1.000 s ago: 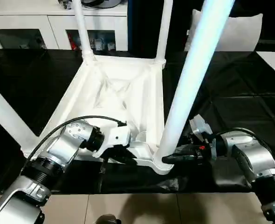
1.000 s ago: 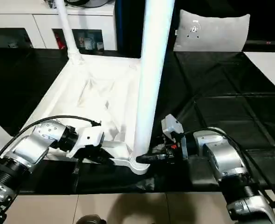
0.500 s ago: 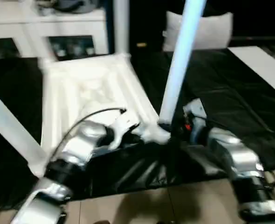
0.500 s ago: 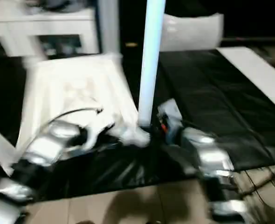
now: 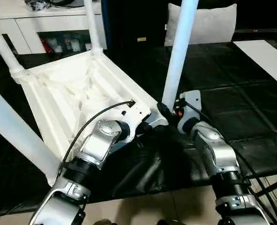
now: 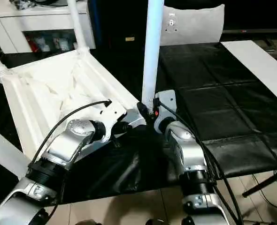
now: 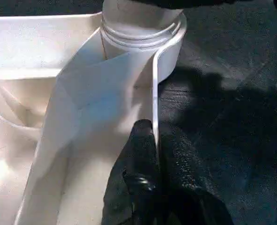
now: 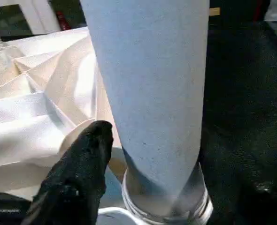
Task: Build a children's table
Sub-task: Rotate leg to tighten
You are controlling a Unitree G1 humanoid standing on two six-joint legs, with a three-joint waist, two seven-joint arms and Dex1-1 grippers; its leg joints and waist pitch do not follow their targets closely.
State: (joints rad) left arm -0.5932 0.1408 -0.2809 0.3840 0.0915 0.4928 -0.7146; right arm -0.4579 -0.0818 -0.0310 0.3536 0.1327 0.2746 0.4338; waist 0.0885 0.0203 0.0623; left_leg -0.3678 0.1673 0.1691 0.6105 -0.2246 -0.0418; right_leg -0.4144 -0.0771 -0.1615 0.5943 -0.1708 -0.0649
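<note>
The children's table lies upside down on the black mat, its ribbed white top (image 5: 58, 89) facing up. White legs stand in its corner sockets: one at the near right (image 5: 178, 51), one at the far corner (image 5: 92, 26), one at the far left (image 5: 2, 44) and one at the near left (image 5: 16, 136). My left gripper (image 5: 153, 125) is shut on the top's thin rim (image 7: 153, 93) just beside the near-right socket (image 7: 169, 51). My right gripper (image 5: 169, 111) stands open around the foot of that leg (image 8: 152, 93). One of its fingers (image 8: 82, 173) sits slightly off the tube.
A grey-white cushion (image 5: 209, 23) leans at the back. A white cabinet (image 5: 35, 18) stands at the back left, and a white board (image 5: 265, 56) lies at the right. The black mat (image 5: 232, 93) ends at the tiled floor (image 5: 143, 208) near my arms.
The camera has swung, so the whole picture has shifted. My right gripper's fingers have spread wider at the foot of the near-right leg. My left gripper keeps its hold on the rim.
</note>
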